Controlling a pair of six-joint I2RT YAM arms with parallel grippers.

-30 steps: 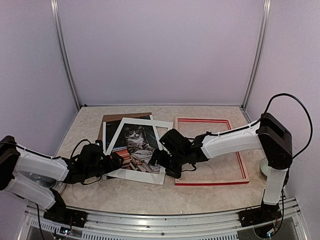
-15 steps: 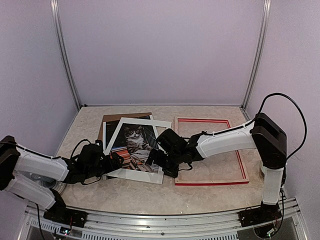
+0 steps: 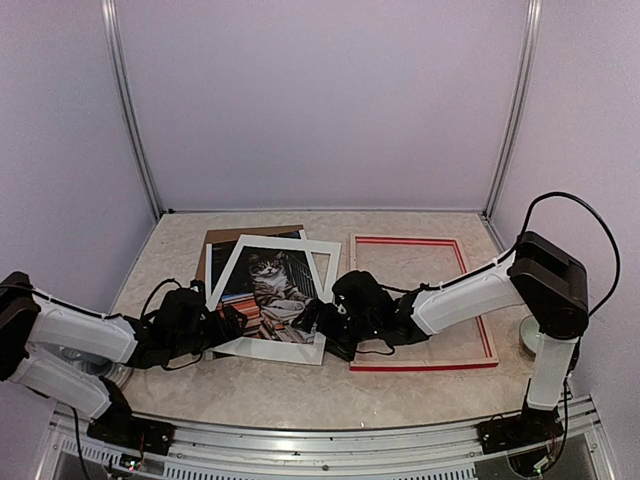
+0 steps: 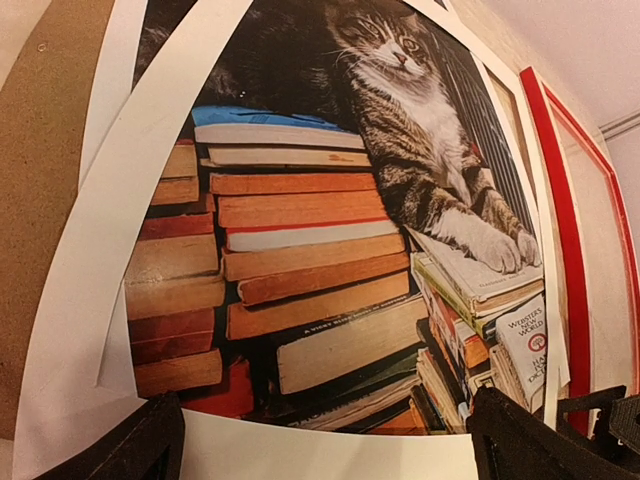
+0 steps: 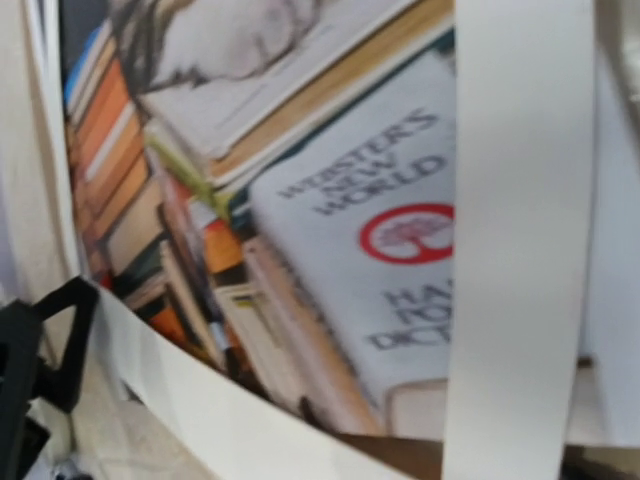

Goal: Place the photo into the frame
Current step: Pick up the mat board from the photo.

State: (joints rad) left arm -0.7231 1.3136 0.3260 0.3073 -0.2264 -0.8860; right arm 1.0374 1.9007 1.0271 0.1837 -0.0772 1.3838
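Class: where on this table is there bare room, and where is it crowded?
Free: inside the frame, far half; the strip between white mat and near rail. Crowded: near edge of the photo, where left gripper and right gripper sit.

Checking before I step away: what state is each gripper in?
Left gripper: open, holding nothing.
Right gripper: open, nothing visibly held.

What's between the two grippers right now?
The near end of the photo, under the white mat, spans from left gripper to right gripper; the top view shows it.
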